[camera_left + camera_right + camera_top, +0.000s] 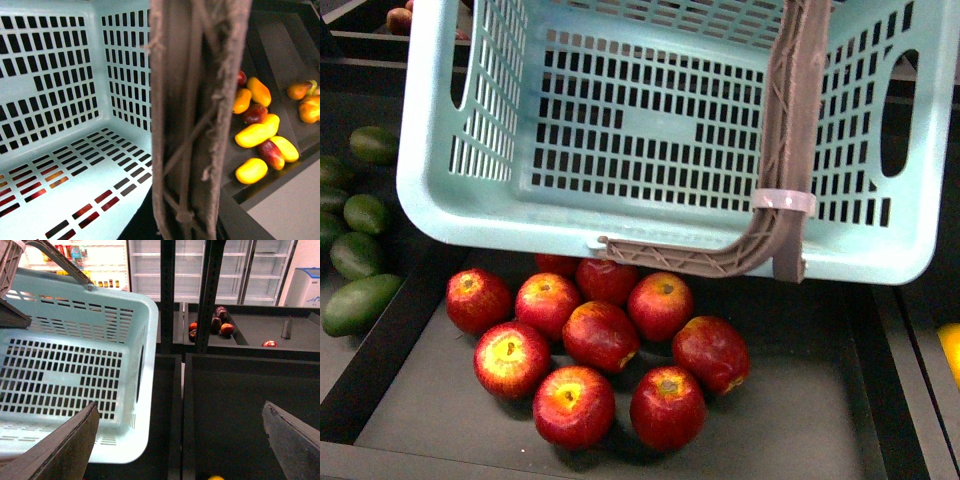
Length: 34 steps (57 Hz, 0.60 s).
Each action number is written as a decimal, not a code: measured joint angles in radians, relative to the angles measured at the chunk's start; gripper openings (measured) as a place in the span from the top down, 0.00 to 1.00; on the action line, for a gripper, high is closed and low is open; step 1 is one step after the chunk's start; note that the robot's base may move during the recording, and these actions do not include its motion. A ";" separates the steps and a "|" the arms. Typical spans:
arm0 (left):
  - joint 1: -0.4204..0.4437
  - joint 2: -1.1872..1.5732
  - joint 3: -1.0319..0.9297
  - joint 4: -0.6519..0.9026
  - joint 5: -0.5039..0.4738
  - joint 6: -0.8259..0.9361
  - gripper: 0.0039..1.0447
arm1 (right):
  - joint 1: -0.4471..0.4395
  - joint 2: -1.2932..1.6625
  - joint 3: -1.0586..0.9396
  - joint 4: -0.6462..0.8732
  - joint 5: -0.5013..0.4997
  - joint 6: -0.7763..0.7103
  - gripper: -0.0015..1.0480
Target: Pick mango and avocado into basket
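The light teal basket (650,130) hangs tilted above a bin, its lattice floor facing me and nothing inside it. Its brown handle (200,120) fills the middle of the left wrist view; my left gripper is shut on it, its fingers hidden behind the handle. Several yellow-orange mangoes (256,134) lie in a bin beside the basket, and a yellow edge of one (951,350) shows at the far right. Dark green avocados (358,255) lie in the bin at the left. My right gripper (180,445) is open over a dark bin, next to the basket wall (145,365).
Red apples (600,335) fill the bin under the basket. Black dividers (390,340) separate the bins. Red fruits (272,152) lie among the mangoes, with orange ones (307,107) further along. Dark shelves with fruit (226,329) and glass-door fridges stand behind.
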 joint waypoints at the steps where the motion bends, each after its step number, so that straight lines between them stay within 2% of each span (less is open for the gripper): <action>1: 0.002 0.000 0.002 0.000 -0.001 0.002 0.92 | 0.000 0.000 0.000 0.000 0.000 0.000 0.07; 22: -0.002 -0.003 0.004 0.000 0.010 0.010 0.92 | 0.000 0.000 0.000 0.000 0.000 0.000 0.07; 23: -0.002 -0.003 0.004 0.000 0.012 0.010 0.92 | 0.005 0.002 0.000 -0.003 0.017 0.004 0.07; 24: -0.002 -0.003 0.004 0.000 0.014 0.009 0.92 | 0.021 0.013 0.004 -0.014 0.080 0.028 0.07; 27: -0.002 -0.003 0.004 0.000 0.018 0.010 0.92 | 0.026 0.051 0.011 -0.018 0.149 0.069 0.07; 30: -0.002 -0.003 0.004 0.000 0.016 0.008 0.92 | -0.006 0.104 0.021 0.000 0.145 0.096 0.07; 34: -0.002 -0.003 0.004 0.000 0.005 0.010 0.92 | -0.100 0.222 0.060 0.086 0.079 0.122 0.07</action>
